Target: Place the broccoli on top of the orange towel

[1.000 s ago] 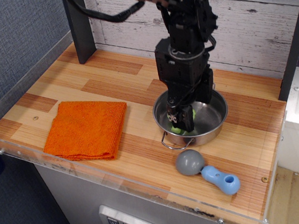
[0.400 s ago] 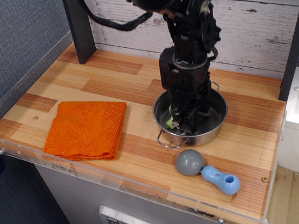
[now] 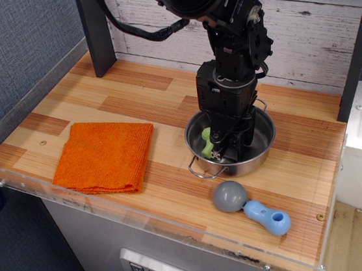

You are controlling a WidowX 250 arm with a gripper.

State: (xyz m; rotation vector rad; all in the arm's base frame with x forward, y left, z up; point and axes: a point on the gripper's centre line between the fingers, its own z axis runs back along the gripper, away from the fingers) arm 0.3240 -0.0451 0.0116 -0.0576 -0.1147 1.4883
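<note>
The light-green broccoli point(image 3: 205, 142) is inside the steel pot point(image 3: 267, 142) at its left side, pinched at the tip of my black gripper point(image 3: 218, 148). The gripper points down into the pot and looks shut on the broccoli, holding it just above the pot's floor. The fingers hide part of the broccoli. The orange towel point(image 3: 105, 156) lies flat and folded on the wooden table to the left, about a third of a pot's width away from the pot, with nothing on it.
A grey ball with a blue handle point(image 3: 249, 205) lies in front of the pot near the table's front edge. A dark post point(image 3: 94, 31) stands at the back left. A clear plastic lip point(image 3: 110, 205) runs along the front and left edges.
The gripper has come down a little within the pot. The pot is in about the same place.
</note>
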